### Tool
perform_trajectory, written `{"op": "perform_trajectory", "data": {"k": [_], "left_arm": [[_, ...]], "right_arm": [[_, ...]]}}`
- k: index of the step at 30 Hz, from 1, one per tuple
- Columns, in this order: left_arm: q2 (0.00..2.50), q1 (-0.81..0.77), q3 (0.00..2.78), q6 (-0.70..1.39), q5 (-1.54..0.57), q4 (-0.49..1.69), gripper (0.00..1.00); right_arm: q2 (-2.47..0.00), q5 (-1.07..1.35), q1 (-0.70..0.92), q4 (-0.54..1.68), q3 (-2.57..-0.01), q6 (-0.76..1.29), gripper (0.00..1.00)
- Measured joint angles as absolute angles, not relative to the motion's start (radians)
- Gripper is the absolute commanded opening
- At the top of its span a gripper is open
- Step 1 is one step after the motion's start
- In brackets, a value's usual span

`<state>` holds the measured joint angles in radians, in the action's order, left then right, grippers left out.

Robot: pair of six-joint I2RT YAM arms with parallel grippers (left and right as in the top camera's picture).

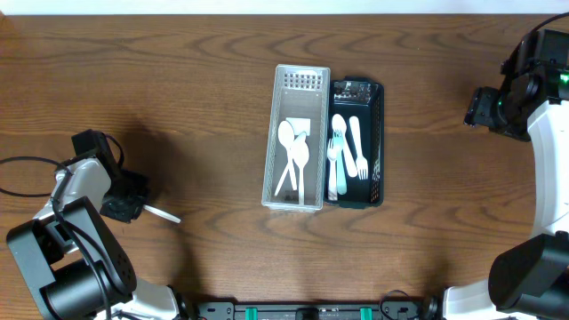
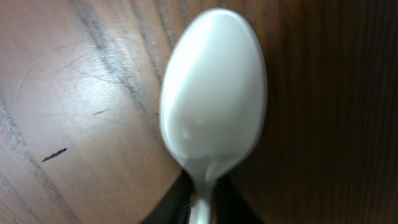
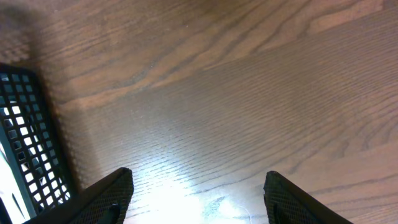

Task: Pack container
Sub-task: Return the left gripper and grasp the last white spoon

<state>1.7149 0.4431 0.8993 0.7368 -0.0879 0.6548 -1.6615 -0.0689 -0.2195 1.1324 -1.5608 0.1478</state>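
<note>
My left gripper [image 1: 132, 203] is shut on the neck of a white plastic spoon [image 1: 162, 214] at the table's left side. In the left wrist view the spoon's bowl [image 2: 214, 93] fills the frame just above the wood, ahead of the fingers [image 2: 202, 208]. A clear grey container [image 1: 277, 116] at the centre holds white spoons [image 1: 293, 156]. A black mesh container [image 1: 378, 133] beside it on the right holds white forks [image 1: 351, 147]. My right gripper [image 1: 484, 107] is open and empty over bare wood at the far right, and its fingers [image 3: 199, 199] are spread part way.
The black mesh container's corner shows at the left edge of the right wrist view [image 3: 25, 137]. A black cable [image 1: 18, 164] loops by the left arm's wrist. The table is dark brown wood.
</note>
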Motion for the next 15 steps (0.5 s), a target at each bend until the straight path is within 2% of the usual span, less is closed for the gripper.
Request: {"op": "perform_trajectory", "data": {"k": [1, 11, 15], "left_arm": [[1.715, 0.443, 0.899, 0.736, -0.088, 0.655, 0.06], [1.715, 0.443, 0.903, 0.734, -0.094, 0.666, 0.06], [1.715, 0.435, 0.913, 0.701, -0.098, 0.738, 0.06]], "right_arm": [[-1.662, -0.069, -0.220, 1.133, -1.561, 0.147, 0.71], [-1.662, -0.080, -0.220, 1.132, -1.561, 0.147, 0.71], [-1.662, -0.080, -0.220, 1.129, -1.561, 0.147, 0.71]]}}
